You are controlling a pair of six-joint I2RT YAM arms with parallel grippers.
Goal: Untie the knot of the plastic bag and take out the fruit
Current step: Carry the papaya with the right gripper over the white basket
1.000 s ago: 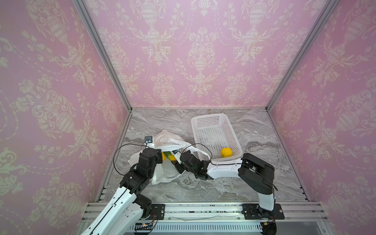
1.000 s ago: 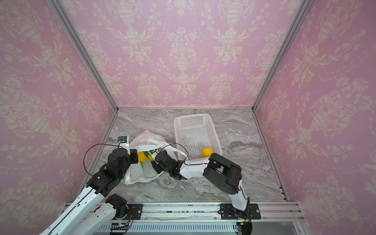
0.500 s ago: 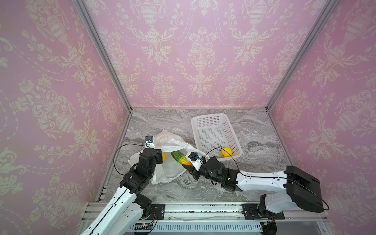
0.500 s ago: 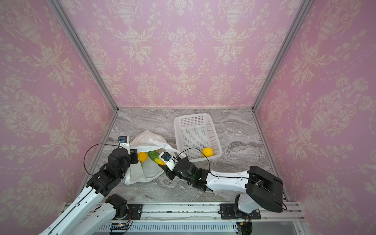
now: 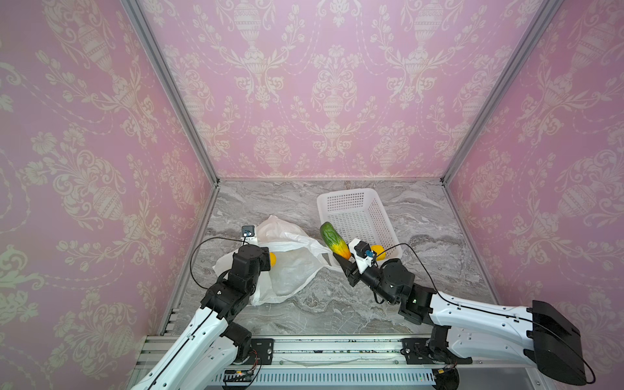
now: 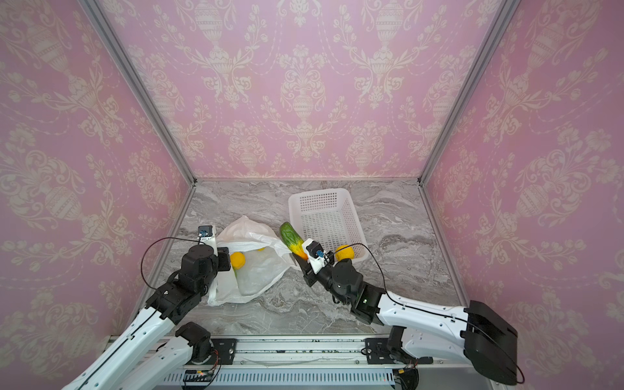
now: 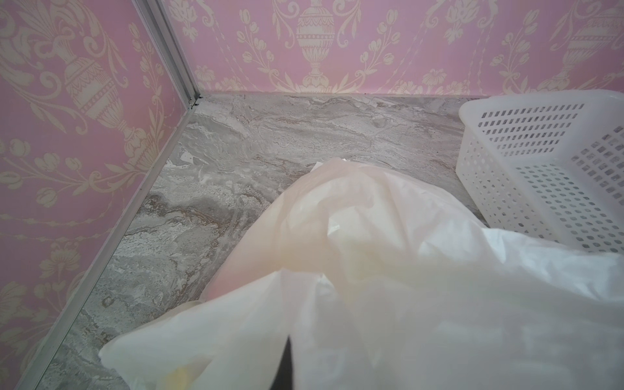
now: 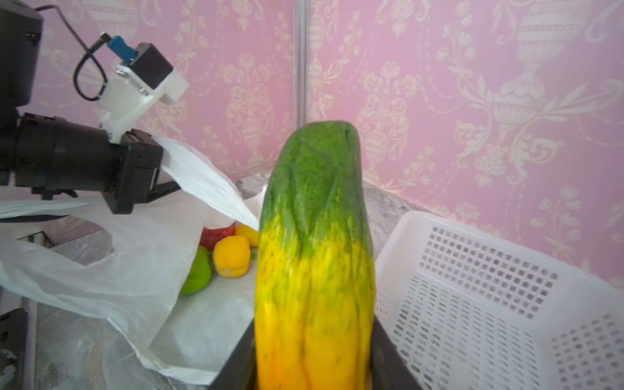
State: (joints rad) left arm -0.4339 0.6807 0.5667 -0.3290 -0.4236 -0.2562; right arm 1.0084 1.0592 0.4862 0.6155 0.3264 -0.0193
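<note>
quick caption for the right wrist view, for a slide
Right gripper holds an orange-to-green oblong toy fruit beside the white perforated basket, thin white plastic bag open beyond.

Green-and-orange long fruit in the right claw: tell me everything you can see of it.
The long fruit is an oblong toy piece, speckled green at its free end, fading through yellow to orange at the gripped end, with shallow lengthwise ridges. The right claw is shut on the orange end, gripping it from both sides. It is held off the table, tilted, between the plastic bag and the basket, seemingly touching neither.
</note>
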